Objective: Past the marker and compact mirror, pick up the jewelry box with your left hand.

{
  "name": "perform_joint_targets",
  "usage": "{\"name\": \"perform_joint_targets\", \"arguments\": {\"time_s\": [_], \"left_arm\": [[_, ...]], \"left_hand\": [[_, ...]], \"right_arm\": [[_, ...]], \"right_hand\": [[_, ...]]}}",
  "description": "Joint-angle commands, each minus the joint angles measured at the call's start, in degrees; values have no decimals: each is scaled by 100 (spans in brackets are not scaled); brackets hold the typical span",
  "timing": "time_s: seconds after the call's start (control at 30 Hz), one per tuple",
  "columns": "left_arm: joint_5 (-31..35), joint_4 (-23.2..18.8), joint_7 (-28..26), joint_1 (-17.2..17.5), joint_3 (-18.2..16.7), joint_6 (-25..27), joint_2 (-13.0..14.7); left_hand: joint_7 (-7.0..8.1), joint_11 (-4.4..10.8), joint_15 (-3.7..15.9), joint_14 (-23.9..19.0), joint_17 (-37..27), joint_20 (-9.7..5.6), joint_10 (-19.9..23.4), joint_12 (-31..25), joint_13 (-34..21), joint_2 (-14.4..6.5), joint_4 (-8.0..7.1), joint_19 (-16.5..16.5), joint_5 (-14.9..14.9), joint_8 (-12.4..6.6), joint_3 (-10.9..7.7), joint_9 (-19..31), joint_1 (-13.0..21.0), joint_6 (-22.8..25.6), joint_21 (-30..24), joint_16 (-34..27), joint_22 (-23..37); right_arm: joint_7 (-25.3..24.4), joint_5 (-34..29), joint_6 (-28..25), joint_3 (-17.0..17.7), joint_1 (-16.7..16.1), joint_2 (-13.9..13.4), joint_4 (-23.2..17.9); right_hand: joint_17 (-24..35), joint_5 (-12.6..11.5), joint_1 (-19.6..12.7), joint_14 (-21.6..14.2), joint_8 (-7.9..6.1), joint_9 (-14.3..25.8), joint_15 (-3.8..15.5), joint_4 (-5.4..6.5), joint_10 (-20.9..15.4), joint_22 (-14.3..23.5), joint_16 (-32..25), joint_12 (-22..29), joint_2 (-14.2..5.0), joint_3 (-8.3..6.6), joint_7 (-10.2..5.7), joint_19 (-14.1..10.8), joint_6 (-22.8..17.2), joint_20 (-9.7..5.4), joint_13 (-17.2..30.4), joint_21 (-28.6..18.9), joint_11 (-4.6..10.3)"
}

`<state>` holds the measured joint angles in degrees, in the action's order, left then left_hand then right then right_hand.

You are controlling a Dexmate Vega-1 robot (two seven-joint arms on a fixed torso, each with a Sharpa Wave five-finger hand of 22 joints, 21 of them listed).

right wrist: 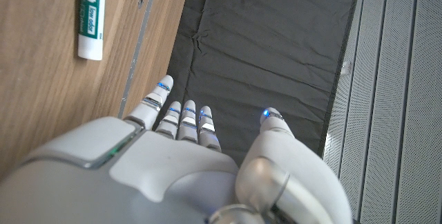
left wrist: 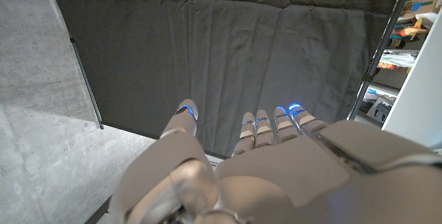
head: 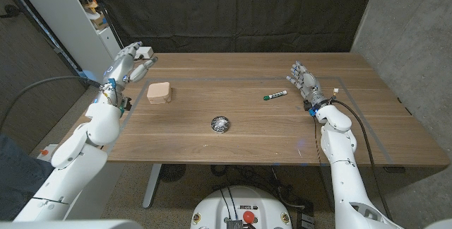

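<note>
- Wooden table against a dark curtain.
- Jewelry box, tan, left of centre; compact mirror at middle; marker right of centre.
- Left hand raised at upper left, fingers spread, grasping nothing, clear of the box.
- Right hand released, beside the marker.
- Step: approach. Next: lower the left hand over the box, close around it.

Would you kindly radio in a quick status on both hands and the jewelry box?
Left hand open, raised at the table's far left corner. Right hand open beside the marker. Jewelry box untouched on the table. Nothing between it and the left hand.
</note>
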<state>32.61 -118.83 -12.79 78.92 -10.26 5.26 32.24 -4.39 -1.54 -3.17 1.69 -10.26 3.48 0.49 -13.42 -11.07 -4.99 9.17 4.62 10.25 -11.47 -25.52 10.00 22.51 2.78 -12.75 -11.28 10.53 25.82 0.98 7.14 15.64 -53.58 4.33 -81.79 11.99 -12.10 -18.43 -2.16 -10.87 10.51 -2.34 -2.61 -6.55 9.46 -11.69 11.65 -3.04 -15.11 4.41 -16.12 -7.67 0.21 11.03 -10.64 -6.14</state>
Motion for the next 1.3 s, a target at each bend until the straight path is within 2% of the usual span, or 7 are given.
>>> {"name": "perform_joint_targets", "arguments": {"time_s": [0.03,0.67,1.3], "left_arm": [[475,-80,-11,-27,106,417,146],[390,-168,316,-109,112,878,264],[700,-164,364,-136,255,1208,492]], "left_hand": [[-13,-18,-15,-13,-15,0,19,-2,-10,-6,22,-33,37,0,-6,29,91,38,-7,-17,11],[-6,-9,-9,-10,-15,46,18,16,-12,23,27,-1,41,21,-12,31,142,17,19,1,11],[34,0,-17,-4,-15,110,22,35,-16,105,81,2,66,45,-27,34,276,-57,39,19,5]], "right_arm": [[16,-15,17,-3,12,-20,42],[6,-16,41,-27,88,-22,168],[19,-24,16,-50,77,-47,140]], "right_hand": [[19,-49,4,-33,-40,30,-7,-40,-61,26,-20,-6,-57,-20,-1,-37,-45,9,15,-33,5],[21,-49,12,-76,-41,30,-8,-44,-81,26,-35,-2,-62,-16,-7,-61,-53,11,15,-39,19],[22,-50,20,-89,-42,30,-20,-50,-88,27,-36,-4,-69,-13,-4,-60,-62,16,14,-36,22]]}}
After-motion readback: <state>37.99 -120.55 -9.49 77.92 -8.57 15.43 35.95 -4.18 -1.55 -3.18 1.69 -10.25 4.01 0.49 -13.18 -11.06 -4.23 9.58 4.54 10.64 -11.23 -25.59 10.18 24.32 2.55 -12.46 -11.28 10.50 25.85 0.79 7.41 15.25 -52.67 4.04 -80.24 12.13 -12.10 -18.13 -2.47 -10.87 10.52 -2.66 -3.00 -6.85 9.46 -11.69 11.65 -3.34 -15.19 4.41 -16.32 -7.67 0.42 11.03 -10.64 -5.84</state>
